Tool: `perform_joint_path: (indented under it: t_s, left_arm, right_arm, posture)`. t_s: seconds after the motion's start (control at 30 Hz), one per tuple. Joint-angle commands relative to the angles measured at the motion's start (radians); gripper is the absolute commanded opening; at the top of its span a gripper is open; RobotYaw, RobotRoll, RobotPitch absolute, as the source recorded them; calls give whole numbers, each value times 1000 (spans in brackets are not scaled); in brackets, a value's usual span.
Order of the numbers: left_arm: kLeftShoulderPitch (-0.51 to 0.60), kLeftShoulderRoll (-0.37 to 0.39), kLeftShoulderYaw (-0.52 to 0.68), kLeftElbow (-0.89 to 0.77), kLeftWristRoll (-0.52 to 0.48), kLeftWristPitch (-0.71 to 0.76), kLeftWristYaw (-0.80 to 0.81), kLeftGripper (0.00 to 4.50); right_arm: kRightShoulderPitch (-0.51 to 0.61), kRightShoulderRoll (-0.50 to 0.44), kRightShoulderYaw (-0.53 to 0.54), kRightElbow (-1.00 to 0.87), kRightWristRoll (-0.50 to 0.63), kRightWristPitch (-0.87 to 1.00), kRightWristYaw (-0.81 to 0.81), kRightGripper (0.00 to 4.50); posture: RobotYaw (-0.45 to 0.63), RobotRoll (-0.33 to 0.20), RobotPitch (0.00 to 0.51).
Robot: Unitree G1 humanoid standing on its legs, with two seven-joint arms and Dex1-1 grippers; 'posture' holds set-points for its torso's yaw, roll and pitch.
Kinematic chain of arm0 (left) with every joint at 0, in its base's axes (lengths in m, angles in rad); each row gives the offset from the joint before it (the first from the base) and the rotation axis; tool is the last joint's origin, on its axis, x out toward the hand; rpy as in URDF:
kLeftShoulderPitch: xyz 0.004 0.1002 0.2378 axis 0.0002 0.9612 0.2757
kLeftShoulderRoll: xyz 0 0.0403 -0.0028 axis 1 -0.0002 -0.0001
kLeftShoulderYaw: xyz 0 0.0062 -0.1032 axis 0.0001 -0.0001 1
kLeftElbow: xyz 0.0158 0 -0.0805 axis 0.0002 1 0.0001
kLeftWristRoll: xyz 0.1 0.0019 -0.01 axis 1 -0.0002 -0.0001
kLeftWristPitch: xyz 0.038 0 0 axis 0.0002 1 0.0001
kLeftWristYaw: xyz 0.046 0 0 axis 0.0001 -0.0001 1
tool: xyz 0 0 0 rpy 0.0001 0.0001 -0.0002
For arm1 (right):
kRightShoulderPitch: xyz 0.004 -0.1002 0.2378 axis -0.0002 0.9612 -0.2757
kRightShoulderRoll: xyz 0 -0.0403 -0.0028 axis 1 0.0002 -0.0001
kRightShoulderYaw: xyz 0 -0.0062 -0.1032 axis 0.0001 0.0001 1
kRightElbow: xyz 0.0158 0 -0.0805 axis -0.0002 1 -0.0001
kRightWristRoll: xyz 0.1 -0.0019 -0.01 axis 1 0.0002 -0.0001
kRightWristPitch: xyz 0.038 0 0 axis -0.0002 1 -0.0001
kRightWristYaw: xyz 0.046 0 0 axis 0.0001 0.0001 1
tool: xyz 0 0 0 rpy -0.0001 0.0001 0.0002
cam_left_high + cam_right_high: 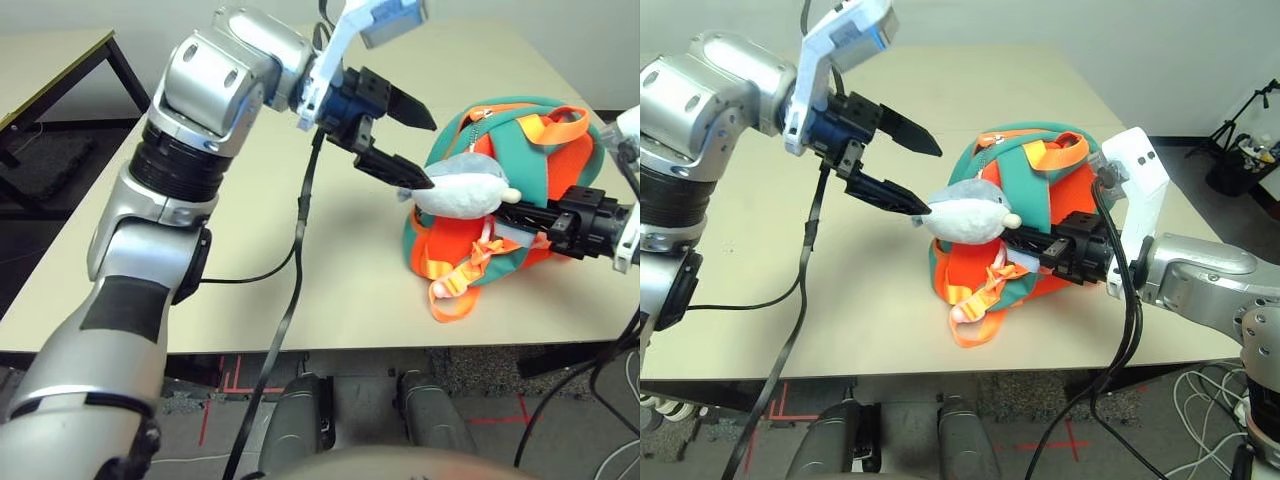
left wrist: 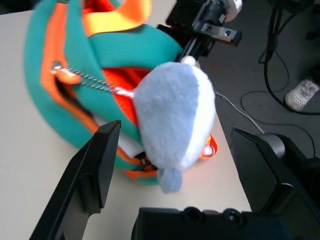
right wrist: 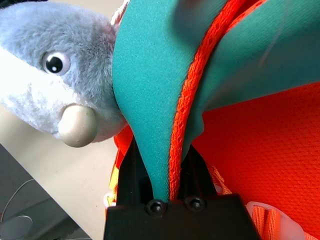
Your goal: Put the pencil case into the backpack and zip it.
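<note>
Bare table (image 1: 230,250) is lying open at the left, its near edge running under the left arm. The left gripper (image 1: 410,150) is hovering released, fingers spread, one tip just beside the shark charm (image 1: 465,185). The backpack (image 1: 520,150) is sitting toward the right edge. The right gripper (image 3: 167,170) is pinching its teal strap.

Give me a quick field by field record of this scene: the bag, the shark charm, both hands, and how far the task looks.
backpack: teal and orange, on the table
shark charm: hanging by a chain, in front of the backpack
left hand: open, raised beside the charm, holding nothing
right hand: shut on a teal, orange-trimmed backpack edge
zipper: opening looks partly unzipped in the left wrist view
</note>
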Motion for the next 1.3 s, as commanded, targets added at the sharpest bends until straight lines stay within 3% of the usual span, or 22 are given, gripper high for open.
perform_joint_path:
  t_s: [0.03, 0.47, 0.6, 0.93, 1.0, 1.3]
  left_arm:
    - [19, -8, -37, -33, 1, 11, -5, 4500]
    - [69, -76, -87, 63, 89, -65, 63, 4500]
    - [55, -85, -67, 71, 86, -54, 81, 3609]
    - [40, -76, -14, 22, 34, 22, 86, 319]
    - [24, -70, 30, 18, -4, 82, 94, 124]
    - [-21, 19, 203, 116, -99, 278, 171, 124]
  right_arm:
    - [-9, 5, 5, -13, 3, 9, -1, 192]
    - [-13, 7, -1, -24, 28, 16, -27, 192]
    - [-11, 8, -1, -24, 29, 15, -29, 192]
    - [-18, 15, 10, -17, 11, 9, -18, 192]
    - [-20, 18, 13, -15, 8, 9, -16, 192]
    - [-18, 33, 20, -17, 0, 10, -10, 192]
  posture:
    - [-131, 0, 71]
    - [-150, 0, 83]
    - [-147, 0, 81]
    - [-131, 0, 75]
    - [-127, 0, 74]
    - [-110, 0, 85]
